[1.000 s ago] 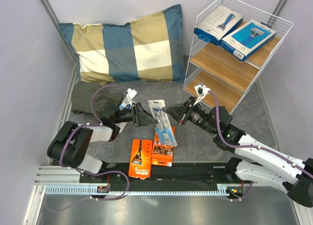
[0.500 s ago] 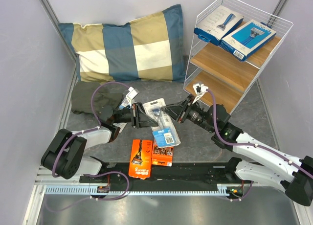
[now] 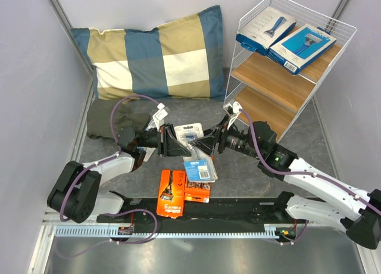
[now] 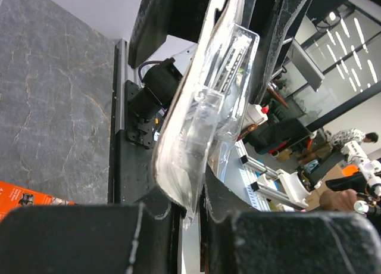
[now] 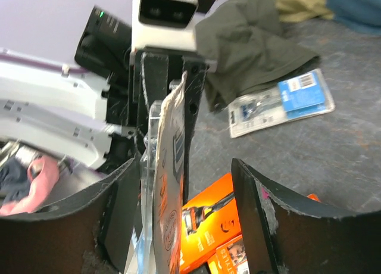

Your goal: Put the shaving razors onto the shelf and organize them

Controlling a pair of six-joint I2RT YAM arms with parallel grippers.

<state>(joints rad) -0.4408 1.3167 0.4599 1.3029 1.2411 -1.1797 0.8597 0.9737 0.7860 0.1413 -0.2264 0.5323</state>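
A clear blister razor pack hangs upright between the two grippers, edge-on in the right wrist view; its blue card shows from above. My left gripper is shut on the pack's edge. My right gripper is open, its fingers standing either side of the pack, which stands close by the left one. A second blister pack lies flat on the table. Two orange razor cards lie near the front. The shelf carries two blue razor boxes on top.
A blue-and-tan checked pillow lies at the back beside the shelf. A dark green cloth is bunched at the left, behind the left arm. Grey walls close in on both sides.
The blister pack passed from the right gripper to the left: the left jaws closed on it, then the right jaws opened. Both wrists turned slightly.
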